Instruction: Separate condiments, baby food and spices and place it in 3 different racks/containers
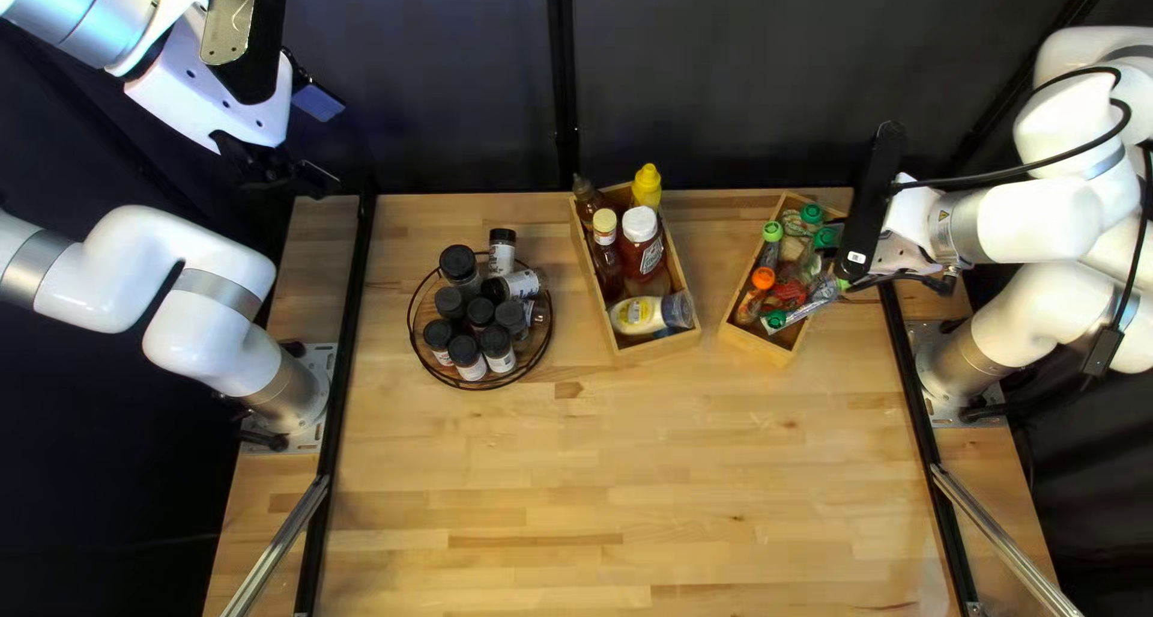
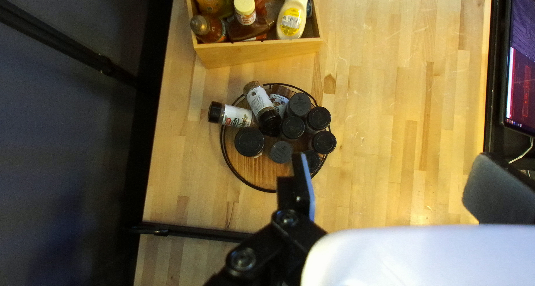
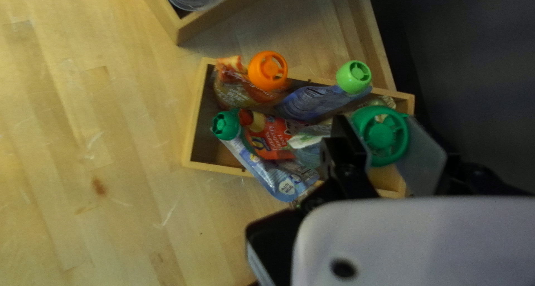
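Right gripper (image 1: 890,254) pinching a pouch's green cap (image 3: 382,135) over one end of the pouch box (image 3: 191,135), cap facing the wrist camera, body largely hidden, long axis impossible to tell, left gripper (image 1: 315,140) spread wide, nothing between its fingers

In the left wrist view, the edge is cutting off the condiment box (image 2: 259,53) and, well apart from it, a screen (image 2: 521,91). Near that box, our right hand (image 1: 848,269) is hiding part of the pouch box (image 3: 193,119); we are losing the area beneath a green cap (image 3: 382,135).
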{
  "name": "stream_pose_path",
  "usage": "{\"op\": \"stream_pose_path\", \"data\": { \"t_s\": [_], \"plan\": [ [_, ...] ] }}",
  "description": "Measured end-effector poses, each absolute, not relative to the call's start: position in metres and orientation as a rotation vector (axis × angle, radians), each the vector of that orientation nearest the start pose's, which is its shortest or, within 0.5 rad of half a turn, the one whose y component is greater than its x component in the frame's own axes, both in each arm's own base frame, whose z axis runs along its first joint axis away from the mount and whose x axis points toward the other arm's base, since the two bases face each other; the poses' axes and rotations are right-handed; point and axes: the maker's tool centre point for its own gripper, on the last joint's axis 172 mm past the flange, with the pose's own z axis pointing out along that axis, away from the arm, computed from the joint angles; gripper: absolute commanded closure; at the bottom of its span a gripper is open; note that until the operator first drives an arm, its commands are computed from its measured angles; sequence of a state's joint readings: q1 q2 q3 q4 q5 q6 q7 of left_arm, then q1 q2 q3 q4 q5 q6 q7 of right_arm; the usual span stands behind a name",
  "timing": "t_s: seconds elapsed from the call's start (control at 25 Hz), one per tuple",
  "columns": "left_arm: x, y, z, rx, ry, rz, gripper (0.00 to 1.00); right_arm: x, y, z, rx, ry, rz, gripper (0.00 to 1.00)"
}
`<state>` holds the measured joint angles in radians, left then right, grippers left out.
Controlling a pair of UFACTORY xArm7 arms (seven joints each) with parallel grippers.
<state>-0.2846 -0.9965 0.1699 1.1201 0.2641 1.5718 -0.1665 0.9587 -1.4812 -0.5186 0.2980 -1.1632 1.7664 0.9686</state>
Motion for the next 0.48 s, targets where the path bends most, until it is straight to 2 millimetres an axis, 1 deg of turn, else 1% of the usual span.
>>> {"op": "stream_pose_path", "data": {
  "t_s": [0.04,0.16,0.24,0.36,0.48],
  "plan": [
    [0.252,0.06,0.517,-3.003,-0.13,-0.832,0.0,0.271,-0.113,0.243,-3.417,0.484,-0.836,0.01],
    [0.252,0.06,0.517,-3.003,-0.13,-0.832,0.0,0.275,-0.112,0.238,-3.414,0.491,-0.823,0.0],
    [0.252,0.06,0.517,-3.003,-0.13,-0.832,0.0,0.278,-0.11,0.239,-3.412,0.489,-0.818,0.0],
    [0.252,0.06,0.517,-3.003,-0.13,-0.832,0.0,0.284,-0.104,0.244,-3.406,0.476,-0.815,0.0],
    [0.252,0.06,0.517,-3.003,-0.13,-0.832,0.0,0.296,-0.092,0.255,-3.396,0.443,-0.824,0.0]
  ]
}}
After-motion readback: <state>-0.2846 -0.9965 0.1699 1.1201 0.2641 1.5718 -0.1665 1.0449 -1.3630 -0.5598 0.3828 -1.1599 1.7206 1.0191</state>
